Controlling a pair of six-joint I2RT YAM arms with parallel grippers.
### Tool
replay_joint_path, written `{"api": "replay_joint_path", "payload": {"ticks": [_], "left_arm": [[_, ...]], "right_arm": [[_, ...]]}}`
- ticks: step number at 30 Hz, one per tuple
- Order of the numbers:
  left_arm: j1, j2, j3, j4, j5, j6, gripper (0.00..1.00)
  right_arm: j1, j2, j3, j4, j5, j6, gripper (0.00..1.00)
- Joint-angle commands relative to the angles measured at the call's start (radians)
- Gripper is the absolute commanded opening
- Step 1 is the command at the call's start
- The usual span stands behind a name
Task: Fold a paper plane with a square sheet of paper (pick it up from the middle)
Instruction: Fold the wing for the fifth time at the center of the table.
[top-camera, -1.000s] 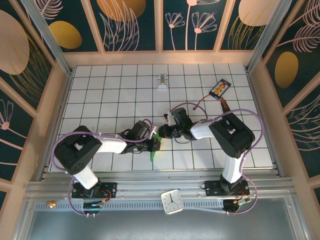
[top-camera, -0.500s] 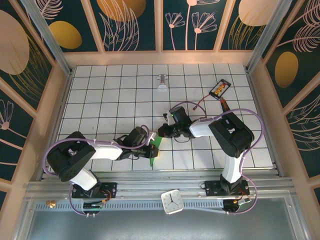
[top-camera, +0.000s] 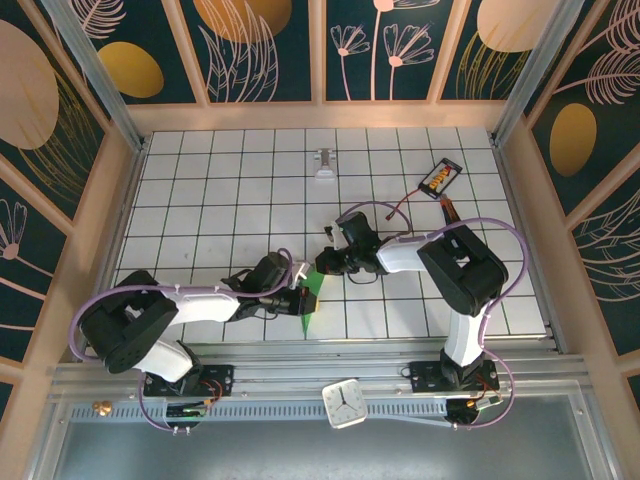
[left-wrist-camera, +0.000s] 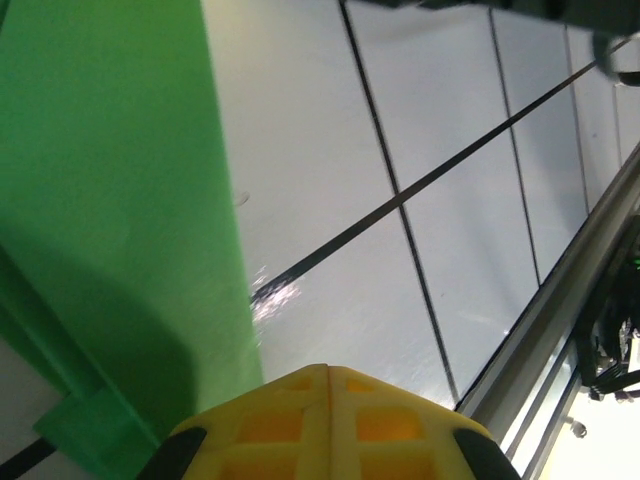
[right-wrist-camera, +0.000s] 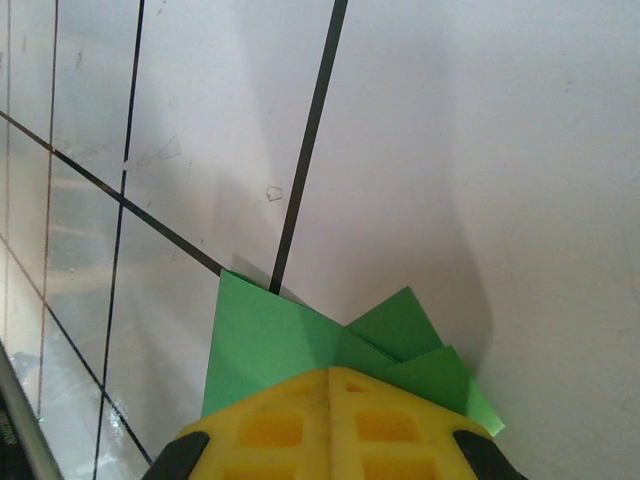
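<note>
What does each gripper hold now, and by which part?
Cannot be told: the shut right gripper meets the paper at its end, the left gripper its side, pinching or pressing.

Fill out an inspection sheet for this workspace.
Surface: white gridded table, glossy.
Job's things: green paper, partly folded in layers, lying near the front edge.
Clutter: small metal piece far centre; orange-and-black device far right; clock on the front rail.
Grippers: left gripper shut, at the paper's edge; right gripper shut, tip over the folded layers.
Cables: purple cables loop along both arms.
Surroundings: wood-framed panels with plant patterns.
</note>
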Motion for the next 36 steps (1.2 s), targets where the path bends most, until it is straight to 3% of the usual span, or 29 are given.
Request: {"api": "replay_joint_path", "payload": {"ticks": [1,13,20,36], "left_arm": [[-0.003,0.003,0.009,-0.015,0.007,-0.048,0.00],[-0.004,0.098,0.031,-0.061,0.042,-0.006,0.00],[-0.026,0.060,-0.009,-0.143,0.082,0.032,0.00],[-0.071,-0.036,-0.102,-0.189,0.127,-0.013,0.00]], "right_arm": [[0.021,0.068,-0.047,-0.165,0.218,-0.035,0.00],[0.020,0.084,-0.057,-0.166,0.227,-0.019,0.00],[0.013,0.092,-0.048,-0.194,0.238,-0.015,0.00],[0.013,0.108,-0.028,-0.237,0.256,-0.021,0.00]]}}
